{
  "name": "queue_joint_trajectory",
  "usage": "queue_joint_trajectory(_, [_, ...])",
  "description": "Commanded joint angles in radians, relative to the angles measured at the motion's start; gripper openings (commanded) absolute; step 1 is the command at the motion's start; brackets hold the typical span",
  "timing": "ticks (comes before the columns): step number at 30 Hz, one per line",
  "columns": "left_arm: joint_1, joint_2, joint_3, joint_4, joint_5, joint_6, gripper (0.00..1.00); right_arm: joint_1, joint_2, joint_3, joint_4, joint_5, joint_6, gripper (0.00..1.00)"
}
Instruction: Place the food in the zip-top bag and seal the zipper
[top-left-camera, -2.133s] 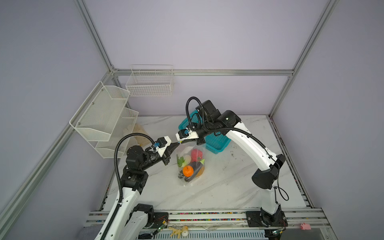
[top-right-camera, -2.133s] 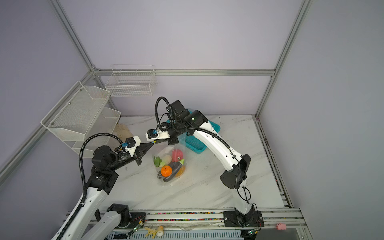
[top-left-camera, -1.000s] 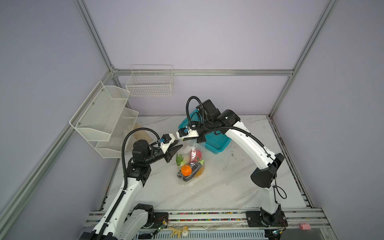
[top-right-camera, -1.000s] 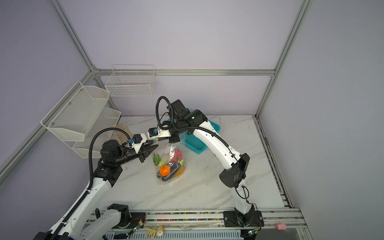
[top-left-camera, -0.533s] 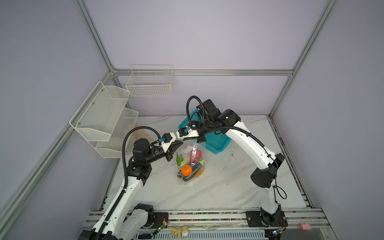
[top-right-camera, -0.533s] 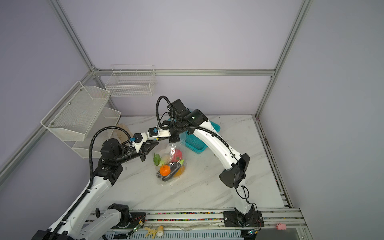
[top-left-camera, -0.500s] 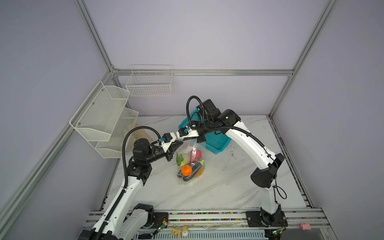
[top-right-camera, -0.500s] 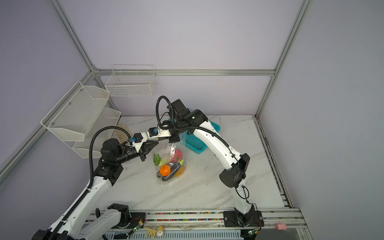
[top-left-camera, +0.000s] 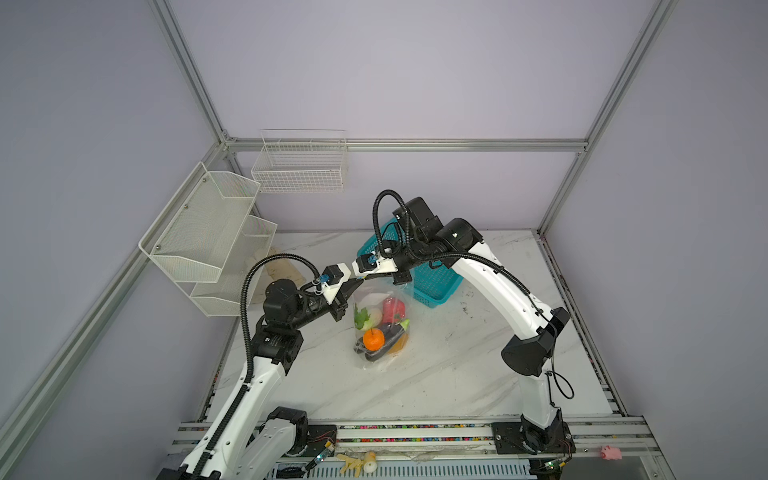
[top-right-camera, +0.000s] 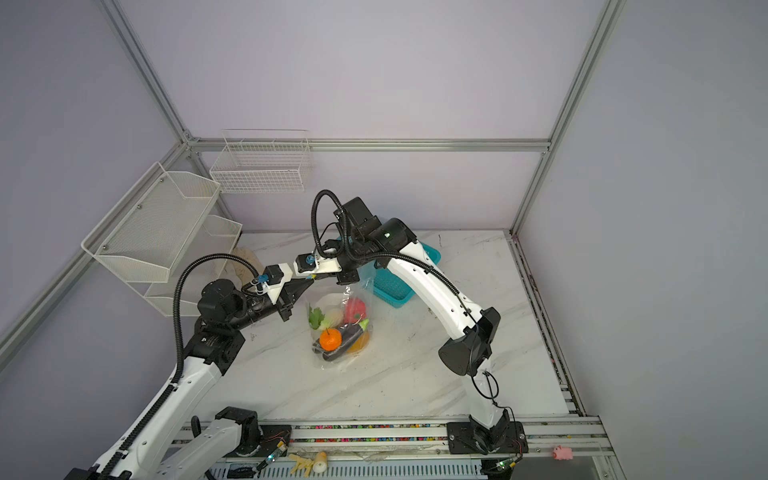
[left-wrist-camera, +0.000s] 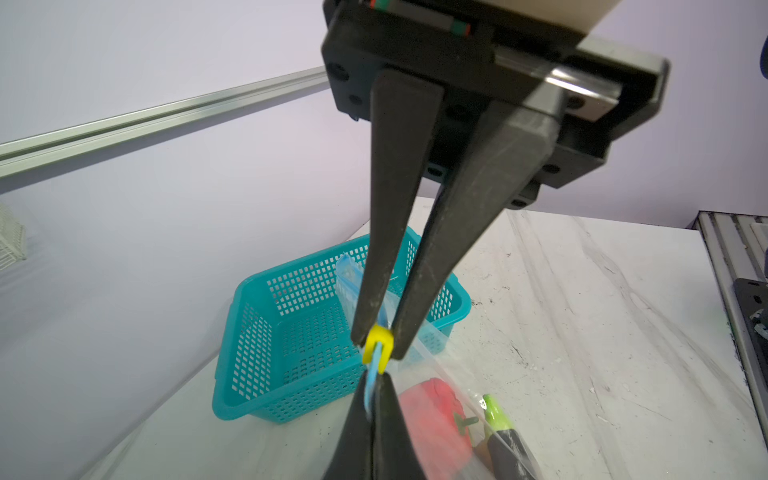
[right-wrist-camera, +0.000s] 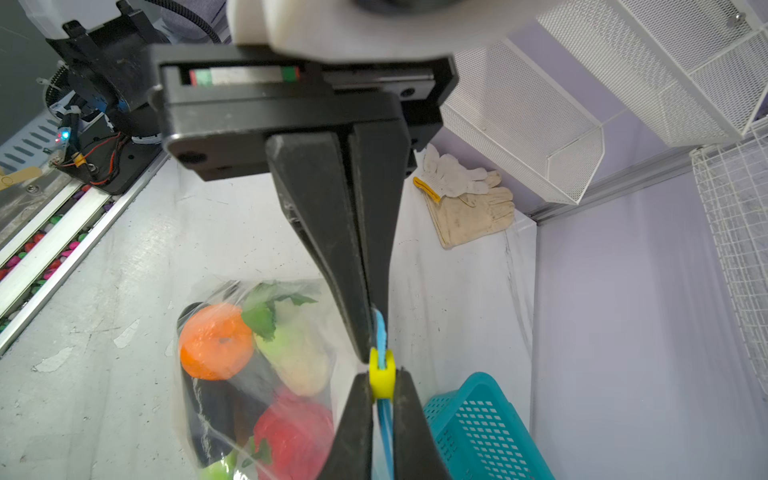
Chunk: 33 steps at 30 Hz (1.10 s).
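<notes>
The clear zip-top bag (top-left-camera: 380, 353) (top-right-camera: 338, 357) stands on the marble table with its mouth held up. The food is inside it: an orange (top-left-camera: 372, 338) (right-wrist-camera: 216, 340), a red pepper (top-left-camera: 393, 309) (left-wrist-camera: 432, 411), a dark eggplant (top-left-camera: 388, 332) and a green-and-white piece (right-wrist-camera: 286, 332). My left gripper (left-wrist-camera: 374, 380) (top-left-camera: 353, 284) is shut on the light-blue zipper (left-wrist-camera: 375, 368) (right-wrist-camera: 380, 330). Right beside it, my right gripper (right-wrist-camera: 382, 380) (top-left-camera: 363, 277) is shut on the zipper's yellow slider (right-wrist-camera: 381, 374) (left-wrist-camera: 374, 334). The two sets of fingertips almost touch.
A teal basket (top-left-camera: 432, 282) (left-wrist-camera: 266, 332) sits just behind the bag, under the right arm. Work gloves (right-wrist-camera: 465, 199) lie by the white mesh shelves (top-left-camera: 208, 232) on the left wall. A wire basket (top-left-camera: 301, 166) hangs on the back wall. Small toys (top-left-camera: 357, 459) lie on the front rail.
My left gripper moved in to the bag's mouth and shut on the zipper strip beside the slider. The right gripper kept its hold and stayed put.
</notes>
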Motion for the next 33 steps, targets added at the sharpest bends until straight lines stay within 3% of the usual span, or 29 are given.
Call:
queue_joint_trajectory(1, [-0.004, -0.036, 0.041, 0.095, -0.028, -0.023, 0.0, -0.018, 0.023, 0.015, -0.033, 0.038, 0.007, 0.04])
queue_joint_trajectory(17, [-0.004, -0.035, 0.025, 0.11, -0.065, -0.032, 0.0, -0.078, 0.021, 0.01, -0.031, 0.058, 0.03, 0.06])
queue_joint_trajectory(24, [-0.004, 0.004, 0.063, 0.062, 0.011, -0.014, 0.0, -0.08, 0.008, -0.005, -0.038, 0.034, 0.013, 0.07])
queue_joint_trajectory(25, [-0.004, 0.015, 0.079, 0.049, 0.019, -0.011, 0.08, -0.079, 0.007, -0.005, -0.044, 0.025, 0.008, 0.06])
queue_joint_trajectory(26, [-0.004, 0.024, 0.093, 0.044, 0.022, -0.012, 0.23, -0.08, 0.005, -0.005, -0.047, 0.018, 0.004, 0.06])
queue_joint_trajectory(27, [-0.004, 0.032, 0.106, 0.045, 0.028, -0.013, 0.29, -0.08, 0.003, -0.004, -0.053, 0.009, 0.0, 0.06])
queue_joint_trajectory(30, [-0.004, 0.056, 0.143, 0.073, 0.051, -0.017, 0.37, -0.078, 0.001, -0.004, -0.064, -0.007, -0.01, 0.06])
queue_joint_trajectory(33, [-0.004, 0.093, 0.186, 0.088, 0.083, -0.013, 0.38, -0.079, -0.003, -0.004, -0.072, -0.021, -0.016, 0.06])
